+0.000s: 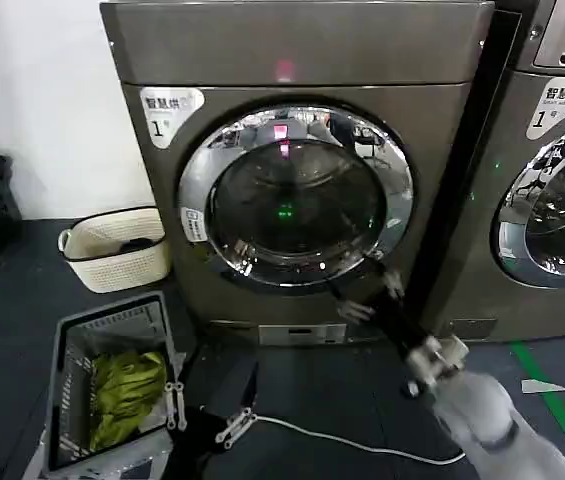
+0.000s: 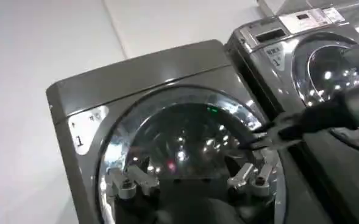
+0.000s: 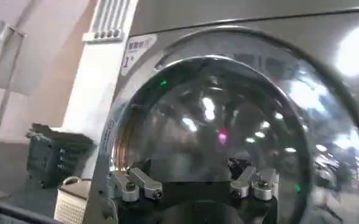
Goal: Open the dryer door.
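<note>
Green cloth [image 1: 122,395] fills the grey basket [image 1: 67,400]; right gripper [image 1: 367,288], fingers apart, faces the shut dryer door [image 1: 292,195].

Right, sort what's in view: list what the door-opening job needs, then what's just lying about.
Job:
- round chrome-ringed dark-glass dryer door, shut
- dark grey-bronze dryer
- right gripper, open at the door's lower right rim

Lying about:
- cream woven basket
- grey crate of green cloth
- white cable
- neighbouring machine

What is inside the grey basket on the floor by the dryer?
The grey slatted plastic basket, low on the robot's left, holds crumpled yellow-green cloth. Whatever lies beneath the cloth is covered. The left gripper hangs beside it.
</note>
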`<action>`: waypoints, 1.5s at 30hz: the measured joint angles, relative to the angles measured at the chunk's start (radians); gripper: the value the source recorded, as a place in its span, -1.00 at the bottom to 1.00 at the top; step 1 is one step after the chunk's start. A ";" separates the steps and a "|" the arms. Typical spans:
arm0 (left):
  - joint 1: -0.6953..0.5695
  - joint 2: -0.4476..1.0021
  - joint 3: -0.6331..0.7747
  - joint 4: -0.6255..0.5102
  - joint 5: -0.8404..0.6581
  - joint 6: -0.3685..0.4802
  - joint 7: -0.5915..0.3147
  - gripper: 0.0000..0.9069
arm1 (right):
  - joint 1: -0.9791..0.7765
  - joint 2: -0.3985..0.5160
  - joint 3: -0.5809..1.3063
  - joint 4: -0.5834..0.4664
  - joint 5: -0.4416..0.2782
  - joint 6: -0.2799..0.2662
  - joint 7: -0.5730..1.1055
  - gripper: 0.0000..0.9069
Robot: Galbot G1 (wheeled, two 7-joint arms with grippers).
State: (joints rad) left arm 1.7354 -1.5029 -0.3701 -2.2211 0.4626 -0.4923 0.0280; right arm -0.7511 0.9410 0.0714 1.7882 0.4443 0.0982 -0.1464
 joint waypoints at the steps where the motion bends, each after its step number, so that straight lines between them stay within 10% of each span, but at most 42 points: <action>1: 0.000 0.000 0.000 0.000 0.000 0.000 0.000 1.00 | 0.028 0.005 -0.020 -0.019 0.004 0.006 -0.005 1.00; 45: 0.053 -0.016 -0.026 -0.012 0.011 -0.016 -0.003 1.00 | 0.513 0.354 -0.358 -0.580 -0.017 0.097 -0.132 1.00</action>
State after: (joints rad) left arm 1.7881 -1.5190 -0.3956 -2.2336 0.4736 -0.5088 0.0245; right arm -0.2384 1.2952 -0.2871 1.2085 0.4276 0.1948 -0.2785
